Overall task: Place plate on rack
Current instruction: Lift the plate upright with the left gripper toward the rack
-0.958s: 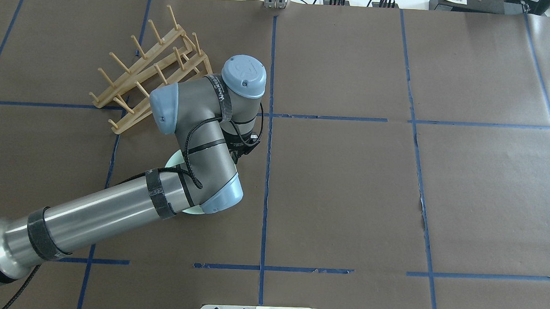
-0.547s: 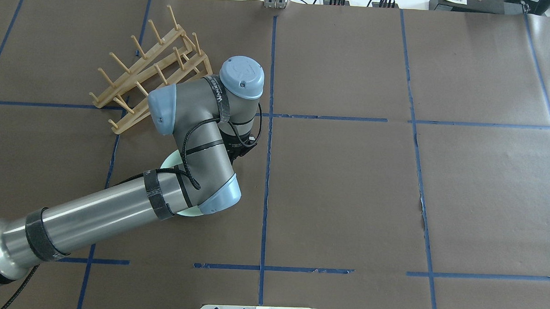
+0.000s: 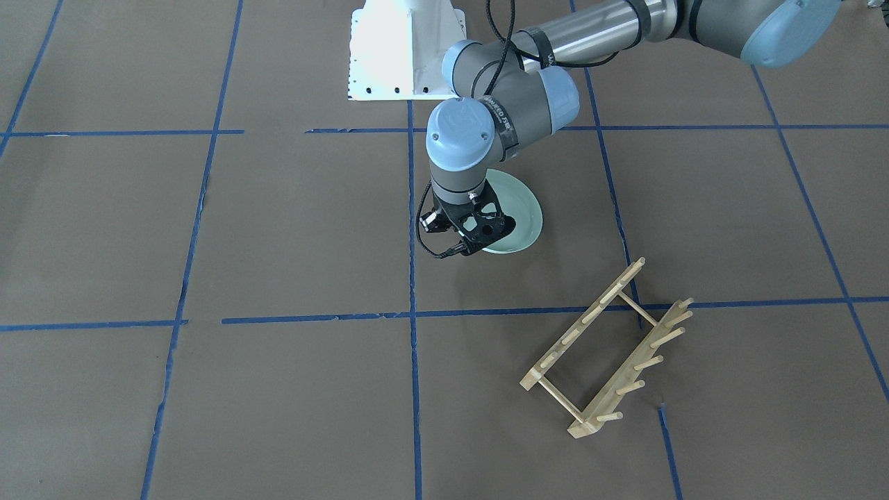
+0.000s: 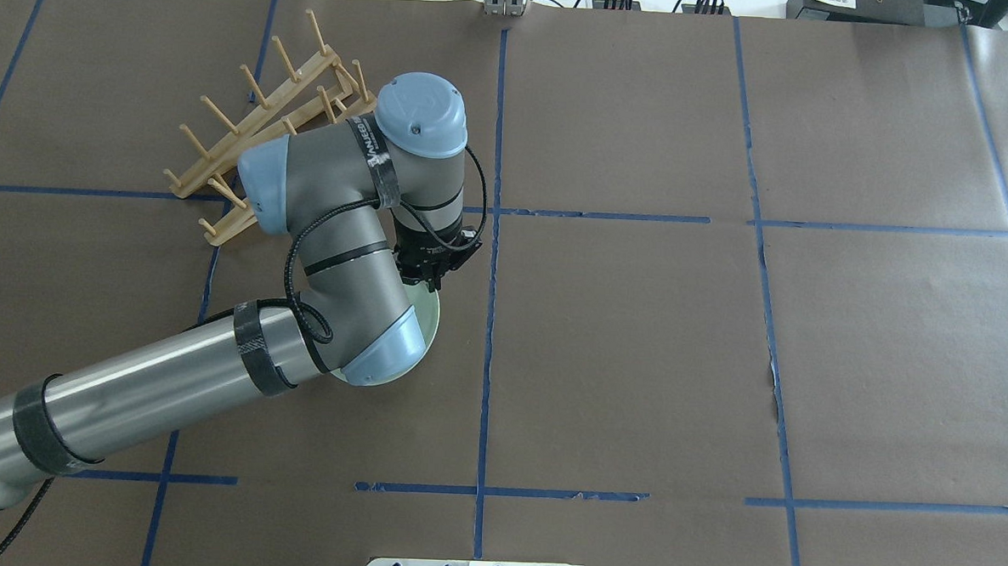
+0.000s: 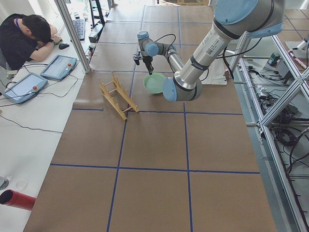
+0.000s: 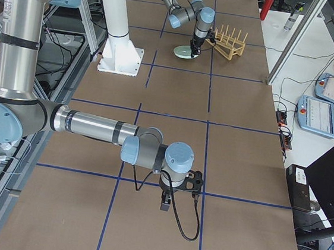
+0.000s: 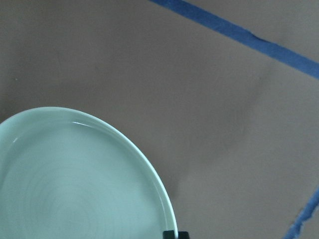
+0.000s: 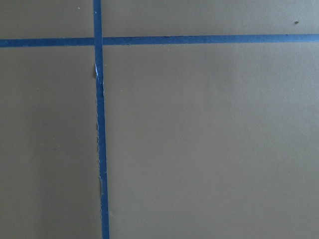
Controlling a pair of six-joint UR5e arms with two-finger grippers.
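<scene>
Facing the robot, the front view shows the left gripper (image 3: 483,239) pointing down, its jaws narrow, pinching the near rim of the plate (image 3: 524,208). The plate hangs slightly tipped just above the brown table (image 3: 278,229). The rack (image 3: 583,321) stands nearer and to the right, well apart from the plate, its slots empty.

From overhead, the left gripper (image 4: 426,281) hangs at the plate's far edge. Most of the plate (image 4: 431,310) is hidden under the arm's elbow, only a sliver showing. The rack (image 4: 260,119) lies at an angle at the far left, partly covered by the wrist.

From the left end of the table, the left gripper (image 5: 150,71) meets the far rim of the plate (image 5: 154,84), which looks slightly tipped. The rack (image 5: 118,96) stands just to its left. A person (image 5: 24,34) leans head-down on the desk at the far left.

From the right end, the plate (image 6: 183,53) and left gripper (image 6: 193,49) are small and far, near the rack (image 6: 226,44). The right gripper (image 6: 184,186) points down at the near table; how wide it stands I cannot tell.

At the left wrist, both fingertips pinch the rim of the plate (image 7: 75,189).

At the right wrist, only the paper and blue tape (image 8: 99,149) show.
</scene>
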